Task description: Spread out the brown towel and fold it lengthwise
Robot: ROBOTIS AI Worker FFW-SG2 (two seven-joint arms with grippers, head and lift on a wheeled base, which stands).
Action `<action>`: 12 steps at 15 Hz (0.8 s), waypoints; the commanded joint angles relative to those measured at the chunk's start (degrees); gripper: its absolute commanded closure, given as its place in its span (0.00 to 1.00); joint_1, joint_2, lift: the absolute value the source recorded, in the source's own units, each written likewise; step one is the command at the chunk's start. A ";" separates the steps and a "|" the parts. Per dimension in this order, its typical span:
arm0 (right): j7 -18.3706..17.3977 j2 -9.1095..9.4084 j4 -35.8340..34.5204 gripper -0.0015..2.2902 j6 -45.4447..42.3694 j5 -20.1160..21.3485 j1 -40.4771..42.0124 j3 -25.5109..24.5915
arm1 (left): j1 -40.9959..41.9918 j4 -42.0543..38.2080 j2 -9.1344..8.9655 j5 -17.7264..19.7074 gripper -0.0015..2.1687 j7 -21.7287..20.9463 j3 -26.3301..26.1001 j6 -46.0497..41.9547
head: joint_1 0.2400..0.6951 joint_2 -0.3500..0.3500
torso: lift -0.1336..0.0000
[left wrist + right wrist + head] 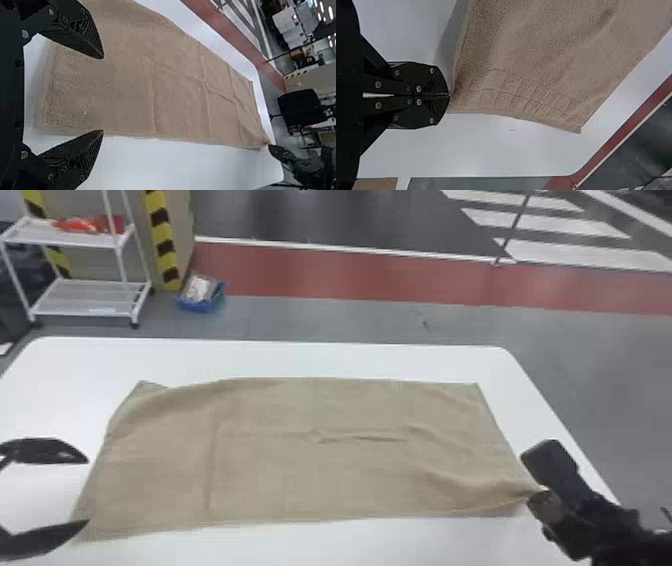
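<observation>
Head view: brown towel spread on table; right gripper clamped on its near right corner. Left gripper, fingers apart, at near left corner.

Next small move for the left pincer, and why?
I'd ease the left pincer onto the brown towel's near left corner and close it. It's open at that end with nothing gripped, while the right pincer is shut on the near right corner. Gripping both should probably let the near edge lift evenly for the lengthwise fold.
</observation>
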 commanded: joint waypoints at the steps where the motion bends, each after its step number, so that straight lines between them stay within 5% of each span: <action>1: 0.00 0.00 -0.02 0.59 0.00 -0.19 0.08 -0.24 | 2.57 -2.88 -0.12 -4.04 0.14 0.91 -2.10 -0.55 | 1.00 0.20 | 0.07; 5: 0.00 0.00 -0.46 0.59 0.00 -0.81 0.17 -0.41 | 2.74 -3.05 -0.38 -9.67 0.16 1.96 -3.86 -0.38 | 1.00 0.14 | 0.07; 7: 0.00 0.00 -0.46 0.59 0.00 -1.25 0.26 -0.94 | 2.30 -2.44 -0.29 -10.90 0.24 2.05 -4.65 0.33 | 1.00 0.14 | 0.07; 12: 0.00 0.00 -0.46 0.59 0.00 -1.51 0.43 -1.29 | 0.99 -0.15 -0.03 -12.65 0.24 2.14 -5.44 0.50 | 1.00 0.15 | 0.07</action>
